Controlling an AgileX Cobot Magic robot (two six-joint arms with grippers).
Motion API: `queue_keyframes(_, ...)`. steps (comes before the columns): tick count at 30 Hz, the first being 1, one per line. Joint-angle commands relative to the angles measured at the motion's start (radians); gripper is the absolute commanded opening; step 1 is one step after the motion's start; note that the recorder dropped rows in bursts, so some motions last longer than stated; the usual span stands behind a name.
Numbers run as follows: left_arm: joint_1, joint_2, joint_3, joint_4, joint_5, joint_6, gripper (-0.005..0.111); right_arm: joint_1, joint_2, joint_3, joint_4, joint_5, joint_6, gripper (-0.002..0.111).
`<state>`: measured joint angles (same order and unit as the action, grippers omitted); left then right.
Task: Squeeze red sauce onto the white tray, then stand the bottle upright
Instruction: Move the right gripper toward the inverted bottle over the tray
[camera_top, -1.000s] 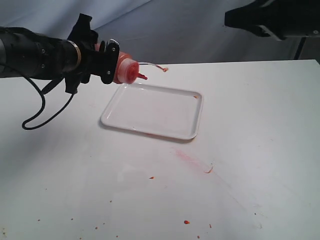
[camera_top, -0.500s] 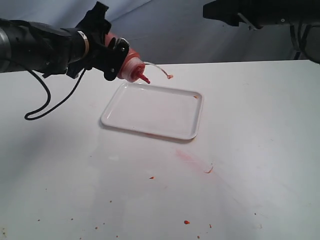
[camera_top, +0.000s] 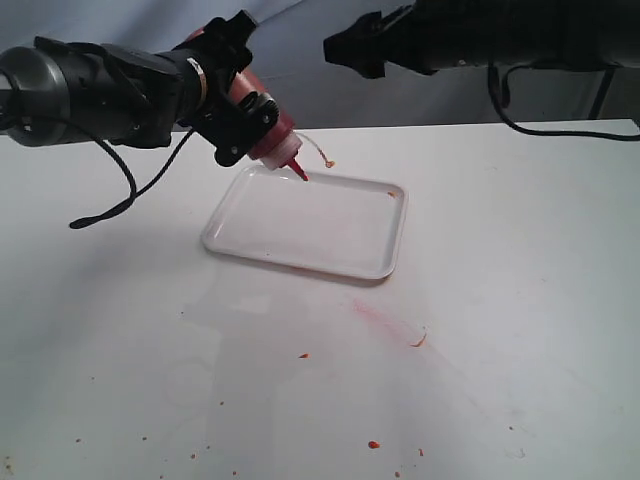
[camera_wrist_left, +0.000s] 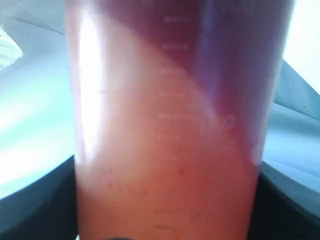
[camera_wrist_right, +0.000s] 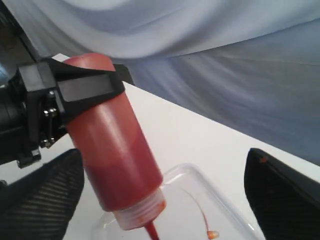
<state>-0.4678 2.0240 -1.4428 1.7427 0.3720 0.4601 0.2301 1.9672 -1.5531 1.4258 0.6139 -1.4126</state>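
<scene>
L end effector (camera_top: 250, 110) clamped on bottle (camera_top: 280, 140) – tilted nozzle-down, tip just over corner of white tray (camera_top: 380, 262) nearest L arm, on tabletop (camera_top: 500, 350). R end effector (camera_top: 345, 50) spread wide, empty – above tray's back edge.

exterior cam high, angled down over the table (camera_top: 520, 300), left wrist cam right up against the bottle (camera_wrist_left: 170, 150), right wrist cam nearby, all 3 share it
</scene>
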Motion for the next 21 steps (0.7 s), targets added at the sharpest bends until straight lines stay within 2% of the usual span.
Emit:
queue_keyframes(1,-0.001,-0.018,-0.017,0.002,0.05,0.008,0.0,0.007,0.078,-0.129,-0.13,0.079,0.183,0.079)
queue_keyframes(8,-0.001,-0.018,-0.017,0.002,0.046,0.012,0.0,0.007,0.134,-0.135,-0.423,0.081,0.16,0.079)
queue_keyframes(13,-0.004,-0.018,-0.006,0.002,0.043,0.012,0.0,0.043,0.134,-0.132,-0.539,0.098,0.105,0.079)
queue_keyframes(16,-0.026,-0.02,0.007,0.002,0.069,0.012,0.0,0.074,0.134,-0.106,-0.557,0.079,-0.007,0.079)
queue_keyframes(21,-0.067,-0.02,0.007,0.002,0.075,0.012,0.0,0.112,0.134,-0.099,-0.525,0.056,-0.085,0.079)
